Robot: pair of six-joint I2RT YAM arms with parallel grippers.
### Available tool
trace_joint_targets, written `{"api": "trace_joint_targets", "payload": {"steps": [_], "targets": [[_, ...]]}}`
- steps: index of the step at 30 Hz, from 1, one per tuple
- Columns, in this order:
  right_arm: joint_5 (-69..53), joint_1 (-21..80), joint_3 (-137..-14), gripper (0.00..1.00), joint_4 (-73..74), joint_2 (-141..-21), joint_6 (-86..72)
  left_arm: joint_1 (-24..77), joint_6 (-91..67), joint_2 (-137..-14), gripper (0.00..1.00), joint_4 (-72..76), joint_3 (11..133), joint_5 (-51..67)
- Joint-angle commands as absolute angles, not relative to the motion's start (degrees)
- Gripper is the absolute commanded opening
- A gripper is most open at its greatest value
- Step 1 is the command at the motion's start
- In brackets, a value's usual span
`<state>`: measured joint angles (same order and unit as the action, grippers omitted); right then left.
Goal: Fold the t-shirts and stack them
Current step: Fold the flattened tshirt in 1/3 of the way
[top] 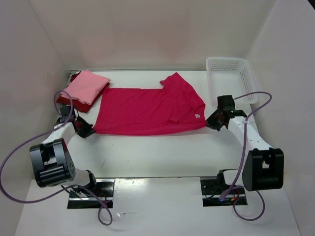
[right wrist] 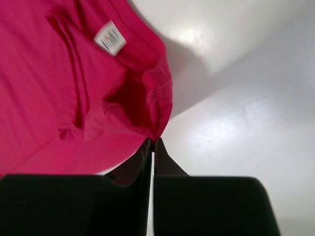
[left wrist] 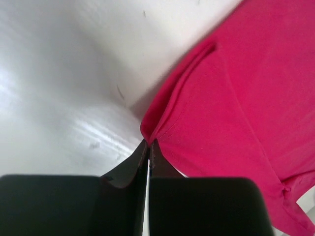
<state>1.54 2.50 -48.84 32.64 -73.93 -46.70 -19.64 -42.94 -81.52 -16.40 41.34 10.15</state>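
Maroon shirt mostly under pink shirt

robot lab booth: plain white walls around a white table

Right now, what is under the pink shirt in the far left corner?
A dark red shirt lies under the pink shirt, its edges showing along the near side. Its middle is covered, so anything else beneath cannot be seen.
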Motion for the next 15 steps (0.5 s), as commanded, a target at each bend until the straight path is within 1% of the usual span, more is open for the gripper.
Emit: {"api": "trace_joint_targets", "payload": {"steps": [1, 3, 4, 7, 9, 10, 11, 12, 13, 15], "targets": [[-4.38, 2.90, -48.78, 0.00, 42.17, -72.77, -44.04, -20.13, -39.81, -74.90, 0.00, -21.36, 40.87, 10.19], [-5.44, 2.90, -48.78, 0.00, 46.74, -70.50, -43.08, -20.13, -40.95, -73.57, 0.00, -24.42, 41.39, 11.42], [-7.19, 2.90, -49.30, 0.05, 48.15, -69.71, -41.76, -20.13, -40.96, -73.04, 0.00, -25.22, 41.40, 13.60], [-7.73, 3.42, -49.83, 0.08, 54.22, -66.80, -40.44, -20.13, -42.54, -70.67, 0.00, -28.38, 40.08, 16.08], [-6.78, 5.00, -51.75, 0.13, 57.63, -64.79, -40.43, -20.13, -43.51, -69.87, 0.00, -30.66, 40.08, 17.05], [-6.25, 5.01, -52.46, 0.17, 58.79, -64.08, -40.43, -20.13, -44.20, -69.87, 0.00, -31.72, 40.77, 17.05], [-5.20, 5.01, -53.25, 0.30, 60.10, -64.07, -39.73, -20.13, -44.21, -69.87, 0.04, -33.82, 41.30, 15.92], [-4.40, 5.01, -55.00, 0.36, 62.47, -63.20, -39.73, -20.13, -44.21, -69.87, 0.09, -34.79, 41.83, 15.39], [-2.74, 5.01, -55.80, 0.44, 63.45, -63.19, -38.94, -20.13, -44.82, -69.87, 0.23, -35.41, 42.36, 13.90], [-2.72, 5.01, -56.95, 0.48, 64.07, -62.67, -38.32, -20.13, -45.35, -70.40, 0.33, -35.42, 42.36, 12.66]]}}
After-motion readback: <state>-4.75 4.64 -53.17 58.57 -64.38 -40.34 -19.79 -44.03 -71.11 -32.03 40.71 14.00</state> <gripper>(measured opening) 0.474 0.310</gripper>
